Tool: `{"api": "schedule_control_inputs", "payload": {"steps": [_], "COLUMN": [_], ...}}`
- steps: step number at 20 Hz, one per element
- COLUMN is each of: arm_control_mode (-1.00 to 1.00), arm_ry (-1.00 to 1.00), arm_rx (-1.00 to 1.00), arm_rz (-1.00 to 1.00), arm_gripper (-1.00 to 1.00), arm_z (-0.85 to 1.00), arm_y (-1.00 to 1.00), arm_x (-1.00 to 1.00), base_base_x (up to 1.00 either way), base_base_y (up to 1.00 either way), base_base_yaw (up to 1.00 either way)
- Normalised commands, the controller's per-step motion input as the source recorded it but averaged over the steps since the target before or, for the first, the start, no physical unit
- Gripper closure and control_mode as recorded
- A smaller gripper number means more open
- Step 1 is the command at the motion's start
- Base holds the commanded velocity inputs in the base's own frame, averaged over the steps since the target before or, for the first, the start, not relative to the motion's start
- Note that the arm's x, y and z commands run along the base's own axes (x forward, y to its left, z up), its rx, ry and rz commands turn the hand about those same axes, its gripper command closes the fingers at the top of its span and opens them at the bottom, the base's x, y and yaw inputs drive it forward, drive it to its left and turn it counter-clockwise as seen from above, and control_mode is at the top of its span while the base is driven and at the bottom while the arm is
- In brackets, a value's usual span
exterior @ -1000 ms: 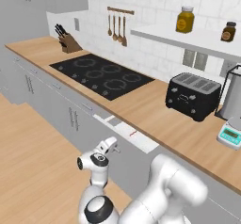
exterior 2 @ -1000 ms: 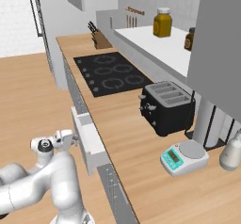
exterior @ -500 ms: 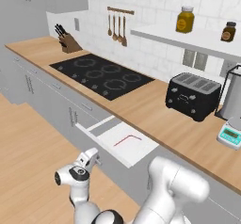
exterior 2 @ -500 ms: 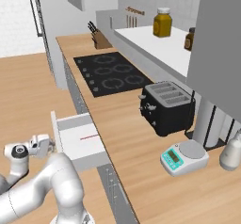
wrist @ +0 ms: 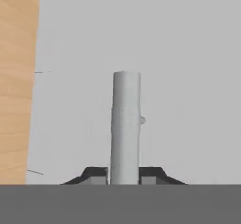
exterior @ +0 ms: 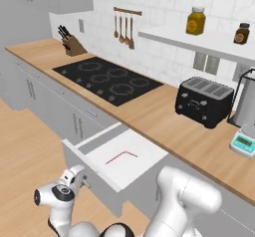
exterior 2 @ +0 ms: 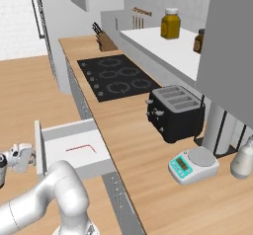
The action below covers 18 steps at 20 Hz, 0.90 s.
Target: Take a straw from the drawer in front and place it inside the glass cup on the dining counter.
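**Drawer out, gripper on the handle**

Kitchen wall counter [exterior: 164, 116] with the stove. Down left, the gripper [exterior: 82, 177] is clamped narrow on the drawer's bar handle [wrist: 126, 124]. Drawer [exterior: 119, 159] sits pulled open, red straw [exterior: 121, 156] lying on its white floor.

Matt grey front and plain white, smooth interior on the drawer [exterior: 117, 157]; slim pale metal bar for the handle [wrist: 125, 124]. Thin red, plastic-looking straw [exterior: 121, 156]. Light wood grain across the counter top [exterior: 164, 112]. Glossy black glass on the stove [exterior: 107, 78]. Shiny black shell on the toaster [exterior: 204, 101].
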Motion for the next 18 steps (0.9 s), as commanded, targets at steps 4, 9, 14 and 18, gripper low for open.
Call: {"api": "schedule_control_inputs", "payload": {"steps": [4,9,14,18], "arm_control_mode": [-1.00,-1.00,-1.00,-1.00], "arm_ry": [0.26,0.30,0.16,0.00], "arm_rx": [0.13,0.44,0.58,0.45], "arm_rz": [0.00,0.00,0.00,0.00], "arm_gripper": [-1.00,-1.00,-1.00,-1.00], "arm_z": [0.03,0.55,0.99,1.00], "arm_y": [0.44,0.01,-0.26,-0.82], "arm_x": [-0.21,-0.39,-0.40,-0.38], "base_base_x": [0.00,0.00,0.00,0.00], "base_base_y": [0.00,0.00,0.00,0.00], "base_base_yaw": [0.00,0.00,0.00,0.00]}}
